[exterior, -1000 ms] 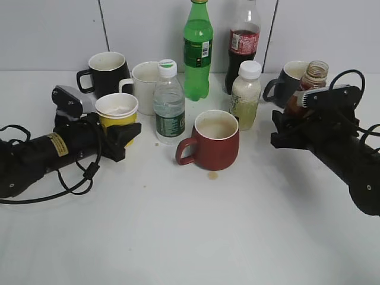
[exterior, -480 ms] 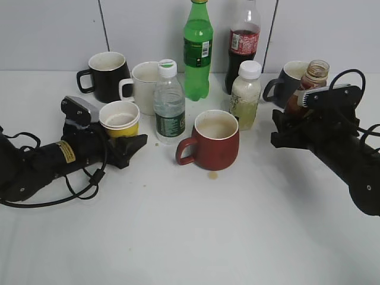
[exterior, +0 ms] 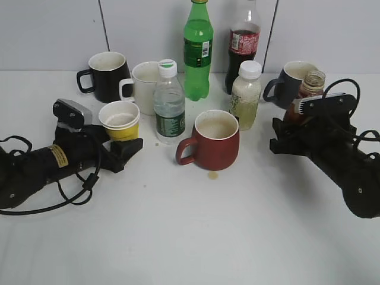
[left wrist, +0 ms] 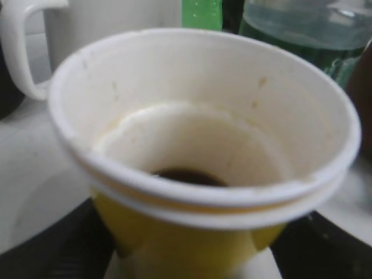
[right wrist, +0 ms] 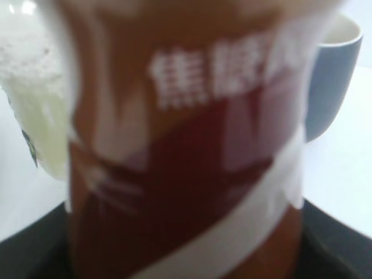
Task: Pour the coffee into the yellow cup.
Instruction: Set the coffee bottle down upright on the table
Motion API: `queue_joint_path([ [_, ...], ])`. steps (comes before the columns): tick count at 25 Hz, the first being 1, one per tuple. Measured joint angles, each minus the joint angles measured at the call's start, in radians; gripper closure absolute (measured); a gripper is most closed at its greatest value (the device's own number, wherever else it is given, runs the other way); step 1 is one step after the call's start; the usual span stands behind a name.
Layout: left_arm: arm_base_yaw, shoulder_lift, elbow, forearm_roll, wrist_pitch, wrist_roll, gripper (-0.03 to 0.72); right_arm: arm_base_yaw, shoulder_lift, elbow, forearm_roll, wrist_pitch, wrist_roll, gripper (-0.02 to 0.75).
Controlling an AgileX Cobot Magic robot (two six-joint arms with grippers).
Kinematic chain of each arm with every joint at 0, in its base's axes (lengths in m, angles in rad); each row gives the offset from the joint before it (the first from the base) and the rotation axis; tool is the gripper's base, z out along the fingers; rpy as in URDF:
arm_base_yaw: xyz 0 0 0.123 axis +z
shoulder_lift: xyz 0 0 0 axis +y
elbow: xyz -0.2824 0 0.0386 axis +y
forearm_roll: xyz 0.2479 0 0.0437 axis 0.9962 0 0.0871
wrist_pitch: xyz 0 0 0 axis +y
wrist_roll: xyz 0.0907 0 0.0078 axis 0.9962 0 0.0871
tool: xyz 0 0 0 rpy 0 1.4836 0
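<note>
At left of the frame, the left hand [exterior: 127,145] is open beside the yellow cup [exterior: 120,120], which holds only a dark trace. At right, the right hand [exterior: 285,135] clasps the upright coffee bottle [exterior: 304,95] just above the desk [exterior: 196,237]. Pouring seems already done.

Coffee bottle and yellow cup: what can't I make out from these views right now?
- Coffee bottle: exterior view, right tool and arm cover its body; grip contact hidden.
- Right wrist view: bottle label too close and blurred; fill level unseen.
- Yellow cup: left wrist view, its near rim hides most of the dark liquid.
</note>
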Motion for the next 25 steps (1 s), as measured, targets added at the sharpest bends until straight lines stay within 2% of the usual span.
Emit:
queue_joint_path([
  [10,0.0,-0.011,0.077,-0.045,-0.021,0.002,0.084,0.0,0.054,-0.023,0.0,0.0,0.006,0.233],
  [13,0.0,-0.019,0.095,-0.075,-0.023,0.003,0.084,0.0,0.054,-0.025,0.004,-0.008,0.036,0.126],
  [15,0.0,-0.032,0.11,-0.085,-0.014,0.004,0.087,0.0,0.054,-0.026,0.01,-0.009,0.048,0.097],
  [25,-0.001,-0.188,0.218,-0.101,0.148,0.004,0.094,0.0,-0.028,0.079,0.02,0.016,0.056,0.1],
])
